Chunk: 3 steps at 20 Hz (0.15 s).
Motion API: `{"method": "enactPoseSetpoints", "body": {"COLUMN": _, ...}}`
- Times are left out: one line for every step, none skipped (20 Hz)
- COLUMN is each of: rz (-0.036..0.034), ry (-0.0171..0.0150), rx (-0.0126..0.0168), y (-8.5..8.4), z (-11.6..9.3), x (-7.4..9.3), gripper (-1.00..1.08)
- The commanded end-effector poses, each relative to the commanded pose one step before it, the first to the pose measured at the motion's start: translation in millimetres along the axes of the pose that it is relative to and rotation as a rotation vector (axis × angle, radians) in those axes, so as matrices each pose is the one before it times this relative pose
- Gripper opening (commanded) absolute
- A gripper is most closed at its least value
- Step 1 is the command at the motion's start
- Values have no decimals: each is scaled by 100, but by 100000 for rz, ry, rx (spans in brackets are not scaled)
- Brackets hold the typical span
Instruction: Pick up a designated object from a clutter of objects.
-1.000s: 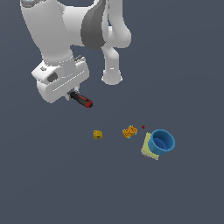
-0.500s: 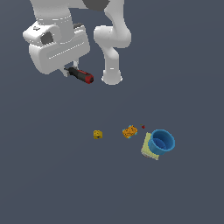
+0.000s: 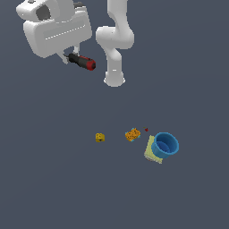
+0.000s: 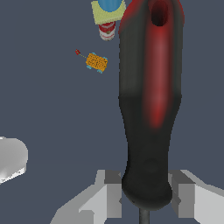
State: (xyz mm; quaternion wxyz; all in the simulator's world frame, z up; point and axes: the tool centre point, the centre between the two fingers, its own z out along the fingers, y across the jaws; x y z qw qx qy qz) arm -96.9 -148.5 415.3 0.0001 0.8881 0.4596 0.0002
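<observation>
In the exterior view the gripper (image 3: pixel 71 57) is raised high above the dark floor, near the white arm base (image 3: pixel 114 79), and its fingers are closed on the screwdriver (image 3: pixel 82 61) — the black-and-red handle juts out sideways toward the arm base, red end outermost, well clear of the floor. The rest of the clutter lies far from the arm base, toward the near side of the floor: a small yellow block (image 3: pixel 100 137), an orange lumpy piece (image 3: pixel 132 134) just beside it on the exterior view's right, a tiny red bit (image 3: pixel 146 129) close to that piece, and then the blue cup (image 3: pixel 166 144), which rests on a pale yellow-green pad (image 3: pixel 151 151). In the wrist view the screwdriver handle (image 4: pixel 151 100) fills much of the picture, its narrow black end pinched between the two grey fingers (image 4: pixel 107 192), with a sliver of thin grey shaft (image 4: pixel 144 216) showing past them. Beyond the handle — far from the fingers — sit the orange piece (image 4: pixel 96 61), the red bit (image 4: pixel 78 52), the pad (image 4: pixel 106 14) and the cup (image 4: pixel 109 4); a small red-and-white can-like thing (image 4: pixel 106 30) shows beside the pad.
</observation>
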Motion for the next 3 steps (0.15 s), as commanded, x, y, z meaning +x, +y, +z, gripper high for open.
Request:
{"method": "enactPoseSetpoints", "body": {"rz": 11, "ry": -9, "rx": 32, "y": -102, "z": -449, "x": -45, "gripper": -100}}
{"method": "enactPoseSetpoints", "body": {"rz": 0, "ry": 0, "rx": 0, "y": 13, "z": -51, "x": 1, "gripper": -100}}
{"method": "enactPoseSetpoints", "body": {"rz": 0, "ry": 0, "rx": 0, "y": 10, "z": -12, "x": 2, "gripper": -100}}
